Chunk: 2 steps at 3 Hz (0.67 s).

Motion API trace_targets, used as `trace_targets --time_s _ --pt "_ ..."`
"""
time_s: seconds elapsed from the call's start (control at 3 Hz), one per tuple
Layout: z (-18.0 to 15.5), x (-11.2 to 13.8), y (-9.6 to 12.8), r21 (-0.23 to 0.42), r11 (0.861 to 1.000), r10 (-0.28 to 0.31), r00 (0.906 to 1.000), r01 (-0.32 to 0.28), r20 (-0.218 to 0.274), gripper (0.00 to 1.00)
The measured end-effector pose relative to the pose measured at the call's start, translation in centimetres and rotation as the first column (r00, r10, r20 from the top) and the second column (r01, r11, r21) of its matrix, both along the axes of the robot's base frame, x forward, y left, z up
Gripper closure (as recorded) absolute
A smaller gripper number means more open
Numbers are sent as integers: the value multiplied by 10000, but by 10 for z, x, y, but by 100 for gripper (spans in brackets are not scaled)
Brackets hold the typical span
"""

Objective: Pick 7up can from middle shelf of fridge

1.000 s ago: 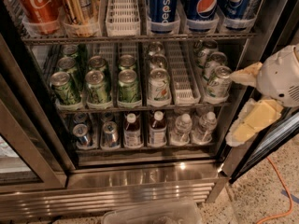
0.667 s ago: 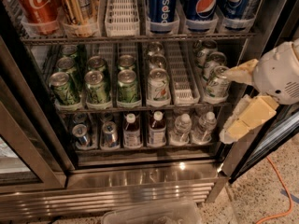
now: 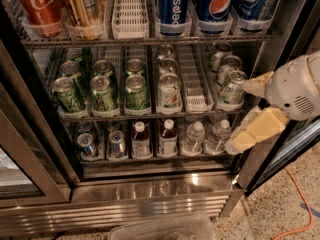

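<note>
Camera view: inside the fridge (image 3: pixel 150 204), the 7up can (image 3: pixel 231 89) stands upright at the front of the rightmost lane on the middle shelf (image 3: pixel 193 86). The claw (image 3: pixel 236 117), fingers spread, hangs just beside it; the can lies toward its eleven o'clock.

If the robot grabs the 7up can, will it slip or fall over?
Probably stiff enough to squeeze: the 7up can looks like smooth metal, so it might slip. It stands upright in a narrow lane of the middle shelf, so the lane should limit sideways tipping. The open gripper hangs just beside it.
</note>
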State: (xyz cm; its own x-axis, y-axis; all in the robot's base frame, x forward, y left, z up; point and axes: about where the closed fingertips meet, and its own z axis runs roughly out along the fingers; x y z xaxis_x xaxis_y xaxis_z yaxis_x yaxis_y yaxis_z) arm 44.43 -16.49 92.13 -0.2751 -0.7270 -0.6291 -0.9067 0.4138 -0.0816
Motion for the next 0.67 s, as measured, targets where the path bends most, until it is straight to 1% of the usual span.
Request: trace_targets --time_s 0.33,0.67 --pt "-25 24 19 1055 9868 -1223 9924 1226 -99 0" --pt "-50 47 31 2081 9550 -2122 9771 2113 -183 0"
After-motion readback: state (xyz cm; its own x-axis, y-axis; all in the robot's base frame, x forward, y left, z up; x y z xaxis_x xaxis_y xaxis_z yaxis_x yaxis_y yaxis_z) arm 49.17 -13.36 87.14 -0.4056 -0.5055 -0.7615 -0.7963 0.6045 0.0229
